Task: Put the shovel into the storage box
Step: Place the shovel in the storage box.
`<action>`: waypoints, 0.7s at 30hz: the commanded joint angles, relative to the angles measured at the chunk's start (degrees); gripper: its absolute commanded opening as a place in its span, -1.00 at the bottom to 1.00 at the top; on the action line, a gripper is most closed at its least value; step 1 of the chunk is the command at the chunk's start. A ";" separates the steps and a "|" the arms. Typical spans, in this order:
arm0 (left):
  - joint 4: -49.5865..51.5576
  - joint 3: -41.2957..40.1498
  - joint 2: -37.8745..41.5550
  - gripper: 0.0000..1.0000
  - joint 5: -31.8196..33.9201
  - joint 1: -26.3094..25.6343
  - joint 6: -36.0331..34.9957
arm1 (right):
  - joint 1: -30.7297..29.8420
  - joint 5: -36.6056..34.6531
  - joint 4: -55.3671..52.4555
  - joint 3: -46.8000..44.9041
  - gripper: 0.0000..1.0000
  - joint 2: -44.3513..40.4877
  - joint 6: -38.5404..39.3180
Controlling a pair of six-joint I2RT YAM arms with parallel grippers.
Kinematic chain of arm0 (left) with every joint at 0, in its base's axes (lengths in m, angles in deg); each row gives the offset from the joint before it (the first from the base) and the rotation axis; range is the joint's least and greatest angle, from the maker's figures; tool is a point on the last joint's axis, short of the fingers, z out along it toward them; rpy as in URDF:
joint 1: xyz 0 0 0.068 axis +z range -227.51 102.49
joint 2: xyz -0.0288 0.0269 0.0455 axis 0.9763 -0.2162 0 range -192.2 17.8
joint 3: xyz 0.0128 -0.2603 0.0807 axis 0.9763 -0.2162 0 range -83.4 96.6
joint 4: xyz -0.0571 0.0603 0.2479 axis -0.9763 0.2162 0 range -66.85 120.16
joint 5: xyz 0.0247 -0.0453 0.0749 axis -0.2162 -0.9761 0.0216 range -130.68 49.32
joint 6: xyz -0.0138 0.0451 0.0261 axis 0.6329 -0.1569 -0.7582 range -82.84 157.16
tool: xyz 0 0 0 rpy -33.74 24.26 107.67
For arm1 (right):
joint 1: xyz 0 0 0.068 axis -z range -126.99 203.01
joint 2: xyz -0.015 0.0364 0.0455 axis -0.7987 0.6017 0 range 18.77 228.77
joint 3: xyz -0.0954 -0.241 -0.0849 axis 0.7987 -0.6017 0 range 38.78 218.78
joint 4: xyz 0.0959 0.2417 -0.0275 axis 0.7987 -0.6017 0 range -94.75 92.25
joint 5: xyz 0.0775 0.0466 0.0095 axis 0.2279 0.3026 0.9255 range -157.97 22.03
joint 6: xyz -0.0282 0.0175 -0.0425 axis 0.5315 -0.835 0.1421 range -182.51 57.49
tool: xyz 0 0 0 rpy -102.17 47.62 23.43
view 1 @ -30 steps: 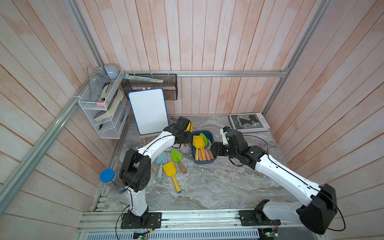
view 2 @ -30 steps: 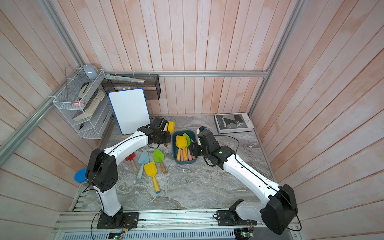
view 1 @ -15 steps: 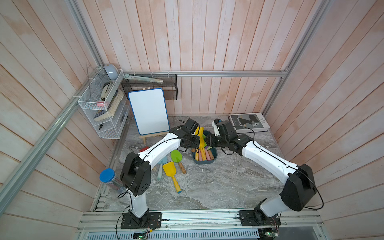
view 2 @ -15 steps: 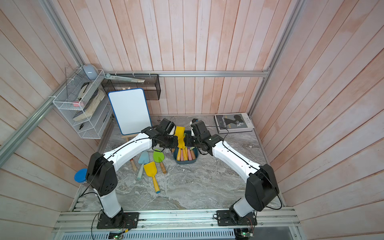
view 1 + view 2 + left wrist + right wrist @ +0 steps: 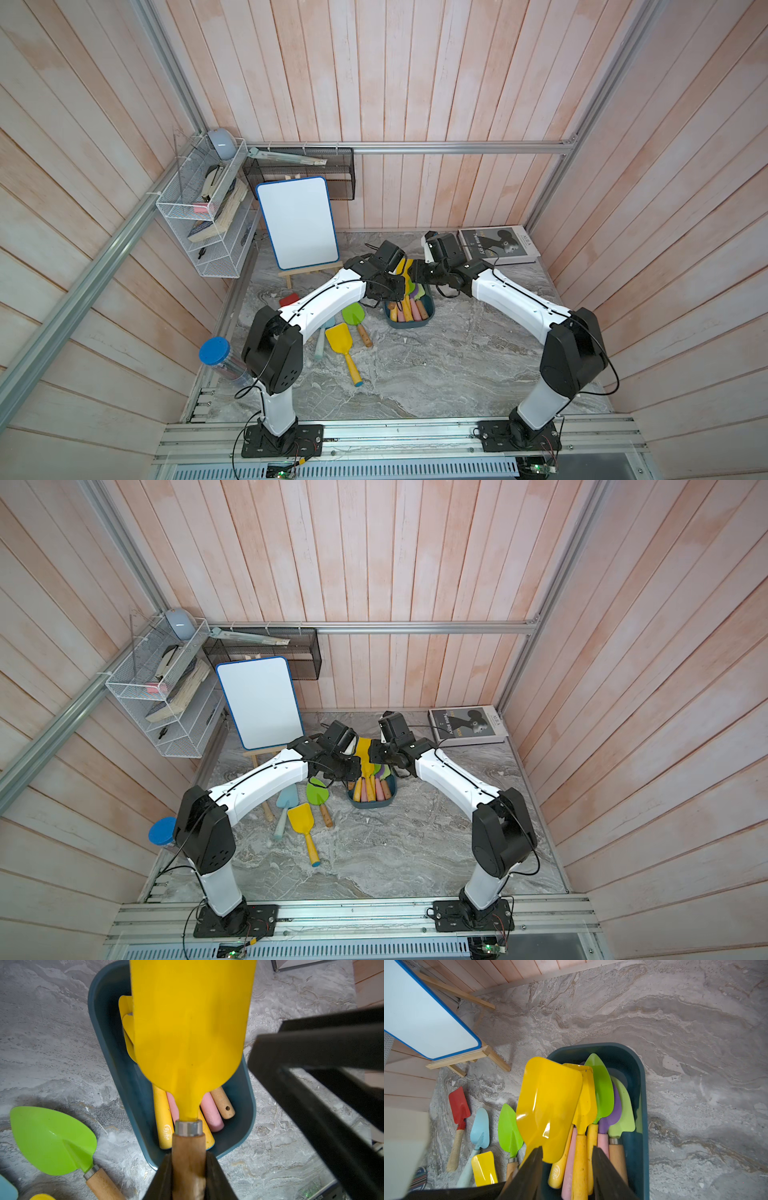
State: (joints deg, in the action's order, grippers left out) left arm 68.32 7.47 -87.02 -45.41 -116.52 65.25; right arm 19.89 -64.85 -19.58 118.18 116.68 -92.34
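Both our arms are in closer than a second ago: right arm (image 5: 515,299) from 4 o'clock, left arm (image 5: 328,297) from 8, meeting over the storage box (image 5: 411,325). It's already crowded with shovels (image 5: 602,1088). Our yellow shovel (image 5: 191,1032) hangs just above it, not in yet. Left gripper (image 5: 188,1154) is clamped on its wooden handle (image 5: 188,1167); right gripper (image 5: 566,1148) has its jaws apart, nothing gripped. We reckon lowering's next.

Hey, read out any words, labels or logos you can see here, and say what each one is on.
"Twins story": on the cover of the book, small, so I'm not certain.
"AURA": near one edge of the same cover, tiny, also uncertain.
White logo on a yellow shovel handle in the storage box: too blurred to read.
Nothing else is legible.
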 commanded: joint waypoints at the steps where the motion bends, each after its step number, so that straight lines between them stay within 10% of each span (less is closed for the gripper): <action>1: -1.70 0.36 2.78 -0.63 -0.63 -0.27 0.90 | 0.52 0.71 0.75 1.90 -0.15 1.54 -0.12; 21: -4.46 -0.43 2.92 -0.63 -2.30 -0.72 1.69 | 1.30 2.06 2.81 1.76 -0.76 4.13 -1.72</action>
State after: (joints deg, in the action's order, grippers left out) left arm 66.81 7.40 -86.12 -46.70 -116.95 66.96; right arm 20.59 -62.45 -16.65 118.88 119.61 -94.13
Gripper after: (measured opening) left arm 0.263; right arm 0.140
